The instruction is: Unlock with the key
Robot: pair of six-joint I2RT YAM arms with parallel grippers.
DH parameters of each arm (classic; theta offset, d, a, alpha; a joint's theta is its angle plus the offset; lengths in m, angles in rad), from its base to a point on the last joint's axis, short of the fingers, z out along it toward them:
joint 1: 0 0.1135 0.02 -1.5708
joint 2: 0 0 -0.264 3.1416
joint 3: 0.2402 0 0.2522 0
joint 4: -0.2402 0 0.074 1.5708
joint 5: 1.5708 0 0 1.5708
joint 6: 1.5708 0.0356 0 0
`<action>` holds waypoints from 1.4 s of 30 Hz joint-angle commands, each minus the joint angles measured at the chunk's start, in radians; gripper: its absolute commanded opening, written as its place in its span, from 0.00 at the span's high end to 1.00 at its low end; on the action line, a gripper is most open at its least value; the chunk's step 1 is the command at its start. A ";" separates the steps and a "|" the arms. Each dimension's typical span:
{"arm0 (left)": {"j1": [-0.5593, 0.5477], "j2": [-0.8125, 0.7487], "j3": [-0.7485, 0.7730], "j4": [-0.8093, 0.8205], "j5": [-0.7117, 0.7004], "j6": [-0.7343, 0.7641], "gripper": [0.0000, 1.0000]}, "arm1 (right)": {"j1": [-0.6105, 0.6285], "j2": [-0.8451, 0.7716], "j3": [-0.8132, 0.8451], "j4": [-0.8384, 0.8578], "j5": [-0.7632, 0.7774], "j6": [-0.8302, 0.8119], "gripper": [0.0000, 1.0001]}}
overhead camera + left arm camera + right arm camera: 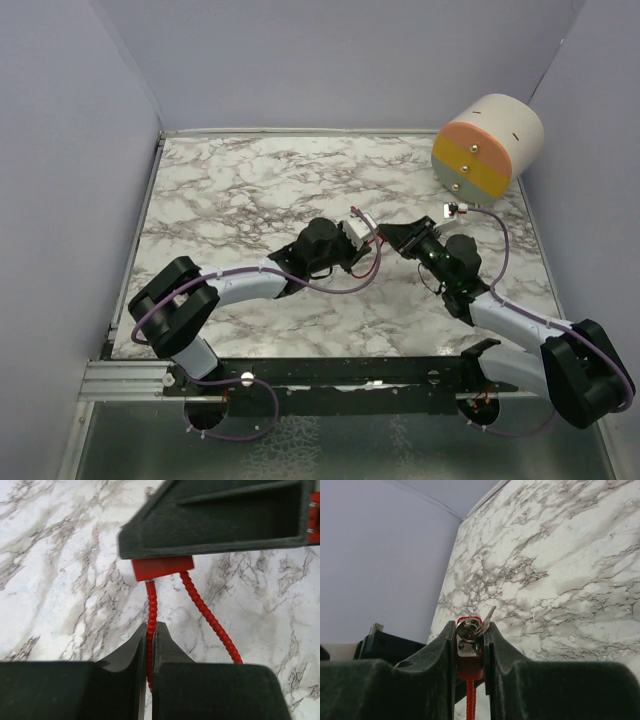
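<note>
- Left end effector (150, 632) is pressed together on the red cable (210, 620), pinching one strand just below the lock body (162, 567).
- The right end effector (470, 627) is clamped on that lock body from the other side. A silver key (468, 630) sits at the top of the body between its fingers, and a second key (490, 614) juts out beside it (probably on the same ring).
- Both arms meet over the middle of the counter (250, 180), and the lock appears to be held between them, off the marble.
- Done, as I judge it: the lock is picked up and braced by both arms, and the key is at the lock body, apparently at or in the keyhole.
- I cannot tell whether the key is fully seated or turned, because the fingers hide the keyhole.
- Left to do: in the left wrist view both cable strands run up to the lock body, so the loop looks closed and the lock not yet opened. Turning the key and pulling the cable end free likely remain.
- A cream drum (488, 145) with an orange and yellow face stands in the far right corner, well apart.
</note>
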 commanded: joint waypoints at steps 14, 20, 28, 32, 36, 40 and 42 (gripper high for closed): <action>0.105 -0.018 0.007 -0.026 0.002 -0.081 0.90 | 0.003 -0.043 0.016 0.036 -0.009 -0.022 0.99; 0.105 -0.028 0.019 -0.024 0.016 -0.079 0.56 | 0.002 -0.023 0.023 0.040 -0.024 -0.028 0.99; 0.104 -0.103 -0.015 0.044 0.039 -0.071 0.44 | 0.002 0.004 0.025 0.045 -0.035 -0.039 0.99; 0.102 -0.126 -0.031 0.099 0.114 -0.068 0.40 | 0.002 0.026 0.026 0.056 -0.047 -0.040 0.99; 0.095 -0.113 -0.027 0.126 0.186 -0.066 0.39 | 0.002 0.036 0.028 0.065 -0.061 -0.038 0.99; 0.067 -0.072 -0.009 0.135 0.203 -0.052 0.39 | 0.002 0.041 0.033 0.064 -0.071 -0.038 0.99; 0.052 -0.052 -0.001 0.135 0.198 -0.045 0.38 | 0.002 0.039 0.034 0.063 -0.073 -0.037 0.99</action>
